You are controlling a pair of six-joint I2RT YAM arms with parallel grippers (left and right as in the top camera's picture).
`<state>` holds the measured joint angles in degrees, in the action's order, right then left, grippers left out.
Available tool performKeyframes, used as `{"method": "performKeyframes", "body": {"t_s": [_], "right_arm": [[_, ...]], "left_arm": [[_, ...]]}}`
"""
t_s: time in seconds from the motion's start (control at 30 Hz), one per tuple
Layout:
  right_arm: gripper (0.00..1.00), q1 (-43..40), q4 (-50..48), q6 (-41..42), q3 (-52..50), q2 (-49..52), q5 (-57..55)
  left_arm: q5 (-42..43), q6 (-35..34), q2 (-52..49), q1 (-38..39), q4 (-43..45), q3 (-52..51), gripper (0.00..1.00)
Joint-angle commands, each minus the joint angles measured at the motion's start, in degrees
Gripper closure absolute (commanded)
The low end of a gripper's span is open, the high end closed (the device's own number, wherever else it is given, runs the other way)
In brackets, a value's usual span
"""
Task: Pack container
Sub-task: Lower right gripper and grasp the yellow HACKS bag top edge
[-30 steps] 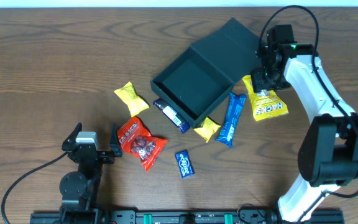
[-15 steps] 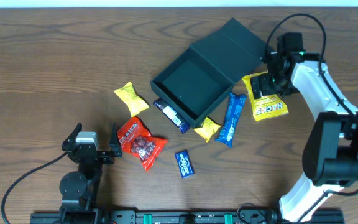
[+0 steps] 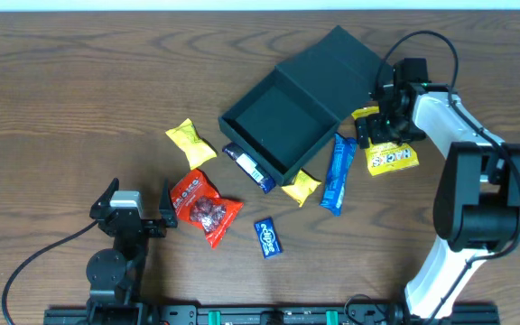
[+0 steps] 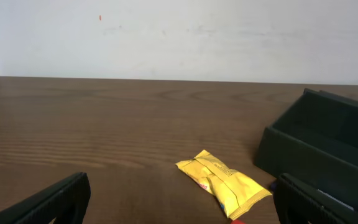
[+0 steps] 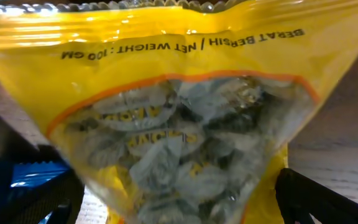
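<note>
Seven snack packets lie loose on the counter [image 3: 79,72] and none is in the container [image 3: 283,117], so the packing looks barely begun. The step in hand seems to be the first pick. The right fingers [image 5: 328,202] stand spread wide on either side of the big yellow candy bag [image 3: 388,152], which fills the right wrist view, and they grip nothing. The left fingers [image 4: 55,199] are open too and hold nothing, raised near the red packet [image 3: 204,206].

Next the right fingers need to close on the bag, probably across its middle, then lift it and carry it over the near wall into the open box.

The container sits right of the counter's middle, turned cornerwise. It is matte and dark teal, almost black, and its bare floor shows. Its lid [image 3: 337,56] lies flat, hinged back toward the far right. A dark bar [image 3: 249,168] seems tucked against its lower edge, though I cannot tell whether they touch.
</note>
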<state>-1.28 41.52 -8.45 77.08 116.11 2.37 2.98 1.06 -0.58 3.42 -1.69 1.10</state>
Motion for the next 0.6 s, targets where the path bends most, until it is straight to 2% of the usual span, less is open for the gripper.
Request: {"method": "performKeyframes", "body": {"t_s": [0.0, 0.1, 0.27, 0.37, 0.57], "right_arm": [[0.01, 0.22, -0.68, -0.83, -0.44, 1.29, 0.9], [0.06, 0.22, -1.07, -0.81, -0.44, 1.29, 0.94], [0.36, 0.24, -0.79, -0.13, -0.44, 1.29, 0.96], [0.5, 0.44, -0.81, -0.13, -0.44, 1.29, 1.11], [0.58, 1.73, -0.81, 0.26, -0.44, 1.29, 1.11]], "left_arm": [[-1.05, -0.63, 0.37, -0.31, -2.58, -0.85, 0.05], [-1.07, -0.63, 0.37, -0.31, -2.58, -0.85, 0.05], [-1.07, -0.61, 0.37, -0.31, -2.58, -0.85, 0.05], [-1.07, -0.63, 0.37, -0.31, -2.58, -0.85, 0.05], [-1.05, -0.63, 0.37, -0.31, -2.58, -0.85, 0.05]]}}
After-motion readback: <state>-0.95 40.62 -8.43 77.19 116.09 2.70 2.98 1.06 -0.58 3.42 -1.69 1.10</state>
